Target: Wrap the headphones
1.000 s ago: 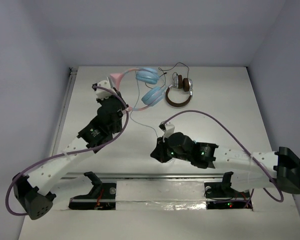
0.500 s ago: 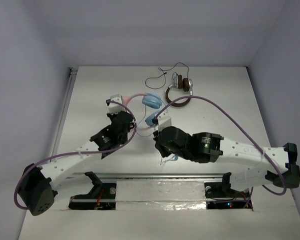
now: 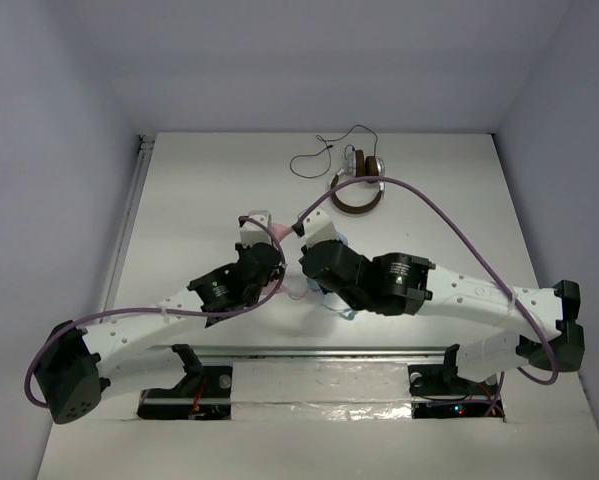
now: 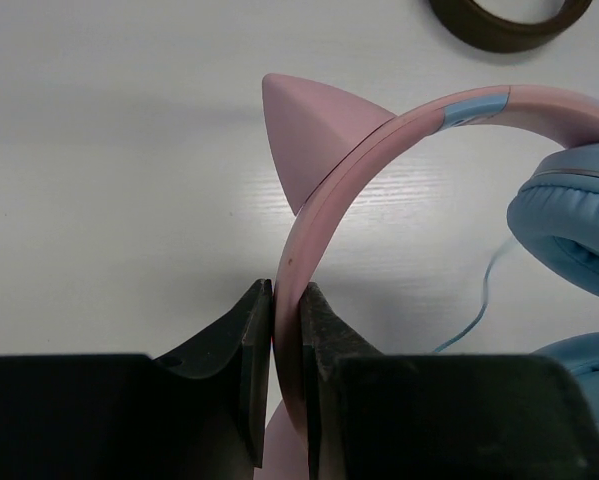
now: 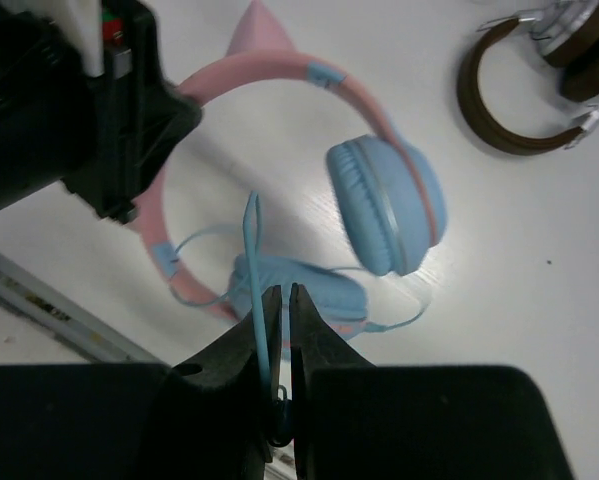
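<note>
The headphones (image 4: 319, 190) have a pink cat-ear headband, light blue ear cups (image 5: 384, 200) and a thin light blue cable (image 5: 251, 230). My left gripper (image 4: 286, 295) is shut on the pink headband just below the cat ear. My right gripper (image 5: 282, 292) hangs above the lower ear cup, shut on the blue cable, which runs up out of its jaws. In the top view both grippers meet at mid-table and hide most of the headphones (image 3: 278, 232); the left gripper (image 3: 269, 255) is beside the right gripper (image 3: 314, 270).
Brown-and-silver headphones (image 3: 359, 185) lie at the far middle of the table, with their black cable (image 3: 314, 160) looped to the left. Their brown band (image 5: 519, 110) lies close beyond the blue ear cups. A metal rail (image 3: 279, 352) runs along the near edge.
The left gripper has brought the headphones from the far side of the table in towards the middle. The right gripper has moved up and towards the far side, over them, still on the cable.
</note>
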### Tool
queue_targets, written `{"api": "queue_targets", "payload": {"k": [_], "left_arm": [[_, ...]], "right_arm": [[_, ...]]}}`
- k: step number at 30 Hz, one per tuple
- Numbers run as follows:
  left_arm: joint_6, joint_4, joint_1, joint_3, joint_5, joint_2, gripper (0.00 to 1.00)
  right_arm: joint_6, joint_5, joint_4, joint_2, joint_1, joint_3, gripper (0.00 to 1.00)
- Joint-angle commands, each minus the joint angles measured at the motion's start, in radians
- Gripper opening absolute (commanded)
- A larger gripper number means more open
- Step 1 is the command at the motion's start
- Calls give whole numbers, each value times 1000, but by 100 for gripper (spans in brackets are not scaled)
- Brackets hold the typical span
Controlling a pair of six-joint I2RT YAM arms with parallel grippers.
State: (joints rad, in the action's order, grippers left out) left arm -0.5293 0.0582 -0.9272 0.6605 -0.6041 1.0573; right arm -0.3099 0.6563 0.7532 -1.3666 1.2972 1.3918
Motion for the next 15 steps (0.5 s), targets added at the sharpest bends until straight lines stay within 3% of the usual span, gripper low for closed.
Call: {"api": "queue_targets", "payload": {"k": [1, 7, 15], "left_arm": [[-49, 37, -10, 7, 53, -62, 0], [-84, 155, -28, 5, 98, -126, 0], [-20, 175, -28, 37, 216, -158, 0]], "right_arm": [[60, 126, -40, -3, -25, 18, 0], [117, 186, -78, 0, -102, 6, 0], [176, 132, -205, 8, -196, -42, 0]]}}
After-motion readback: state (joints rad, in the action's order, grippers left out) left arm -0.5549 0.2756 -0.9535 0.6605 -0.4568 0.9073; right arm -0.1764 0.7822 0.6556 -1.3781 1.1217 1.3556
